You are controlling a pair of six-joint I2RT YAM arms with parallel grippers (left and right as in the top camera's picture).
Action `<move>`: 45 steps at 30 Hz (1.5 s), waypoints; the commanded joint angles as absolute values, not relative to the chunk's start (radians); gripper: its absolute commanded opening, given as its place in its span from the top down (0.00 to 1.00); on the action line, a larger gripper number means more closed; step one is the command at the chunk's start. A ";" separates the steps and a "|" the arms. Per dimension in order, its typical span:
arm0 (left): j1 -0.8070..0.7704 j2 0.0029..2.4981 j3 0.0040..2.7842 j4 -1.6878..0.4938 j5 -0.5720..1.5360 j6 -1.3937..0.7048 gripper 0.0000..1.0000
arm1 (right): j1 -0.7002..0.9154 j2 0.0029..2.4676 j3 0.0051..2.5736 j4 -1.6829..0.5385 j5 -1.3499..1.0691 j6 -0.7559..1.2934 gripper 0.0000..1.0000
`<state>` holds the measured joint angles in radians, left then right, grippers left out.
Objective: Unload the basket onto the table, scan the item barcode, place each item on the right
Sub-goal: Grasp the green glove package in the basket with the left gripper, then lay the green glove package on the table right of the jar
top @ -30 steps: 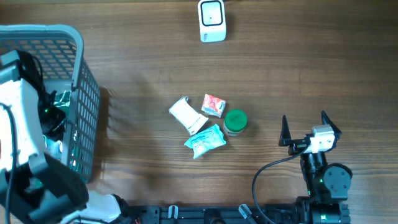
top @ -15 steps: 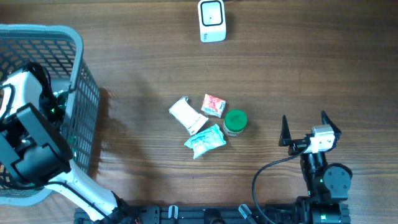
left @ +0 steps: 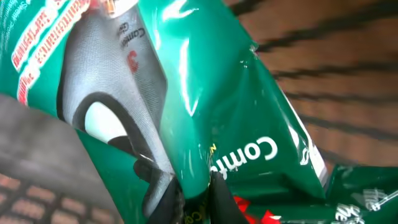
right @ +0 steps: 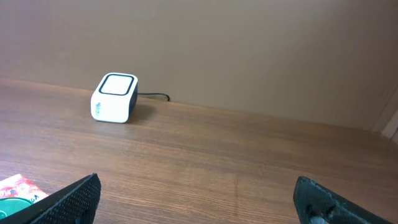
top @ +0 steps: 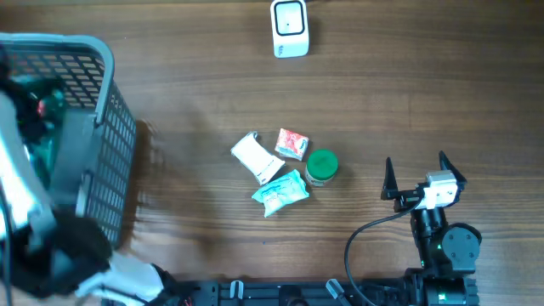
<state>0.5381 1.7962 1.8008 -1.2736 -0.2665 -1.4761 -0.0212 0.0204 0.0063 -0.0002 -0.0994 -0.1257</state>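
**Now: left end effector pinches a green pouch over the basket**

You have the left end effector (left: pixel 189 198) pressed together on a fold of the green pouch (left: pixel 205 112). The foil is caught between its dark fingers, and the pouch rises straight ahead of them and fills the wrist view. It is glossy green with a grey panel and red and white print. From overhead the left arm is a blur above the grey mesh basket (top: pixel 117 144), so you cannot tell how high the pouch sits in it.

Your right end effector (top: pixel 416 163) is spread wide, holds nothing, and hangs well above the bench (top: pixel 425 85). Far ahead of it and somewhat to its left stands the white scanner (top: pixel 289 28), upright, with a dark cable (right: pixel 152 96) running off behind it.

Off to the left of the right end effector, a small cluster lies on the bench. The green-lidded jar (top: pixel 322 166) is nearest it. Beyond the jar are the red packet (top: pixel 291 144), the teal packet (top: pixel 280 192) and the white box (top: pixel 257 157), packed closely together. The whole cluster is well apart from the scanner and from the basket.
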 commanded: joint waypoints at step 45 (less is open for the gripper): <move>-0.983 2.223 1.860 -0.707 -0.106 -0.560 0.21 | -0.017 0.014 0.005 0.005 -0.093 -0.131 0.00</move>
